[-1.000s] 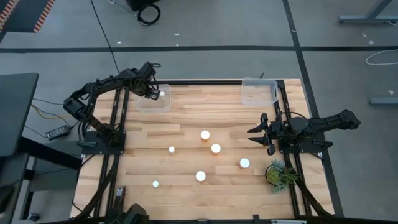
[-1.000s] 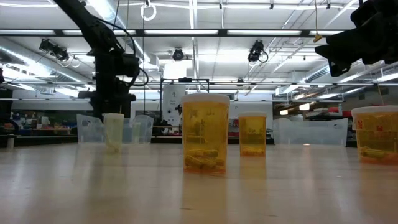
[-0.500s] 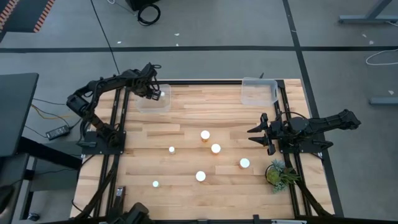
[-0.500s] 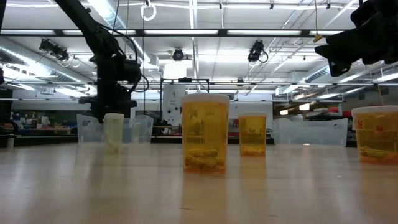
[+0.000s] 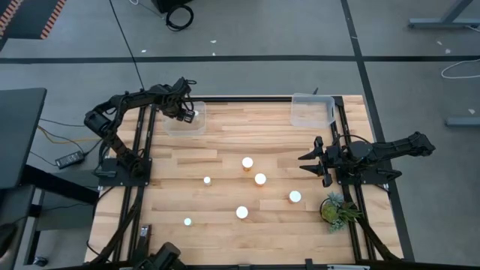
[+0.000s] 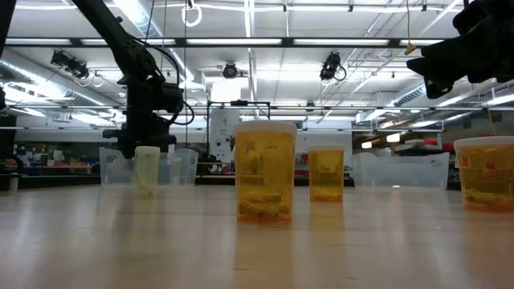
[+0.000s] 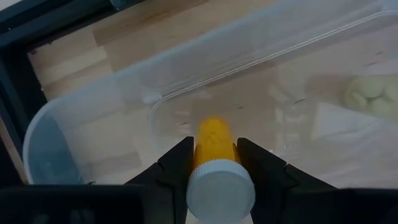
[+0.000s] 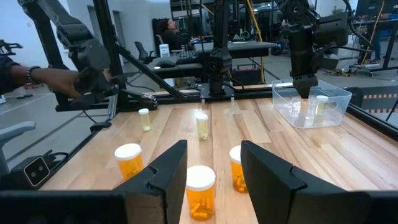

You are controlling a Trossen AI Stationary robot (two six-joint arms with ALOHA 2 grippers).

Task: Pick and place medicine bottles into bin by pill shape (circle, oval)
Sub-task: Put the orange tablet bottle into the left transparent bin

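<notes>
Left gripper (image 5: pixel 190 116) is positioned over the left bin (image 5: pixel 174 126), a clear plastic tub at the far left corner of the table (image 5: pixel 225 157). Its fingers are closed on a narrow medicine bottle (image 7: pixel 216 155), gripped on the amber body just under the white cap, one finger on each side. Directly beneath the gripper lies the bin floor; off to one side of it, inside the same bin, a pale blurred shape is present, identity not determinable.

Handling assessment: the bottle is judged light, rigid plastic with a smooth, somewhat slippery wall. The round body offers only narrow contact to flat fingers, so a hold close under the cap, as seen, appears sound. Breakage on release looks unlikely; it may roll or tip.

Mid-table, well clear of both grippers, six bottles stand upright: two small caps, one (image 5: pixel 207 180) and another (image 5: pixel 187 221) nearer the front edge, and four wider ones (image 5: pixel 247 162), (image 5: pixel 260 178), (image 5: pixel 241 212), (image 5: pixel 295 196). The wider bottles will demand a broader finger spread; the body remains the sensible place to hold.

The right bin (image 5: pixel 312 111) sits at the far right corner.

Right gripper (image 5: pixel 312 165) waits at the right table edge, fingers partly open, holding nothing. The nearest bottles lie ahead of it; a green plant (image 5: pixel 335 208) stands just beside it.
</notes>
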